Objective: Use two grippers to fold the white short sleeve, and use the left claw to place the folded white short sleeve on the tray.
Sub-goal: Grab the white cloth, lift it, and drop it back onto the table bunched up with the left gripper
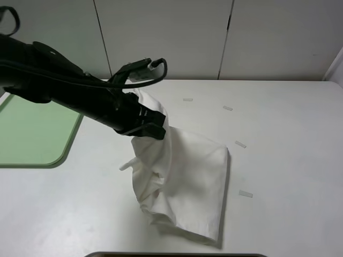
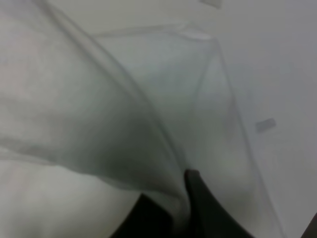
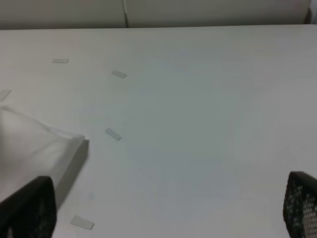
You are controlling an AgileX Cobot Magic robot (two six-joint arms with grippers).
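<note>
White cloth hangs from the left claw (image 1: 153,127), clenched on the top of the shirt (image 1: 187,182) at frame centre, its lower folds dragging on the table (image 1: 289,150). The green tray (image 1: 32,134) lies at the left edge, across bare tabletop (nothing between). The right gripper (image 3: 168,210) stands wide apart, holding nothing, well off to the right.

shirt (image 1: 182,182) on table (image 1: 289,160), tray (image 1: 32,134) left
</note>
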